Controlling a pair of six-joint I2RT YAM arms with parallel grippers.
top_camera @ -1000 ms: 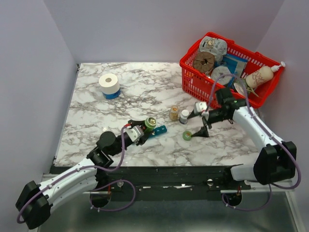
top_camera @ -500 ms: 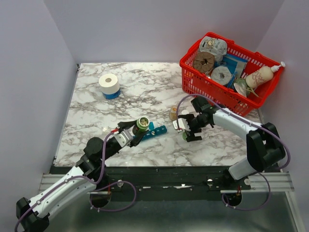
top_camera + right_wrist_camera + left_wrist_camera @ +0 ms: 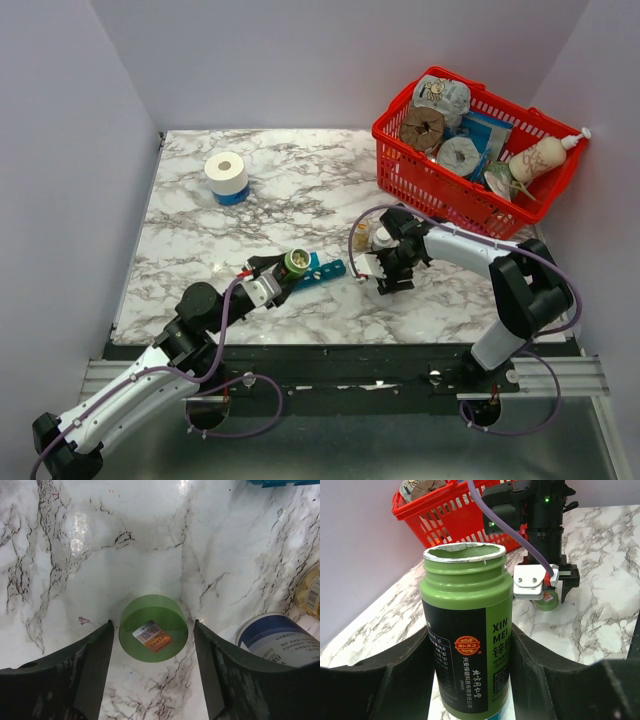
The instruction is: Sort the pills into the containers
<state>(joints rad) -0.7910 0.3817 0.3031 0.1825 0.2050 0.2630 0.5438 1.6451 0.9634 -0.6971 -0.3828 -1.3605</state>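
Left gripper [image 3: 281, 277]: clamped on the lower body of the green bottle [image 3: 465, 630], which is roughly upright with its mouth uncapped.
Pill organiser [image 3: 325, 270]: teal, flat on the marble table [image 3: 300, 200] just beyond the bottle; lids too small to judge.
Right gripper [image 3: 388, 278]: pointing down, jaws fairly wide astride the green cap [image 3: 153, 635], a sliver of gap each side, nothing gripped.
Step in hand: probably grasping the cap.
Method: lower until both pads flank the rim, stay centred, close evenly to avoid skidding it.
Hazard: white-and-blue bottle [image 3: 272, 635] just beside one finger, yellow pill bottle [image 3: 310, 592] beyond it; easily nudged.
Red basket [image 3: 400, 170]: far corner, well apart.
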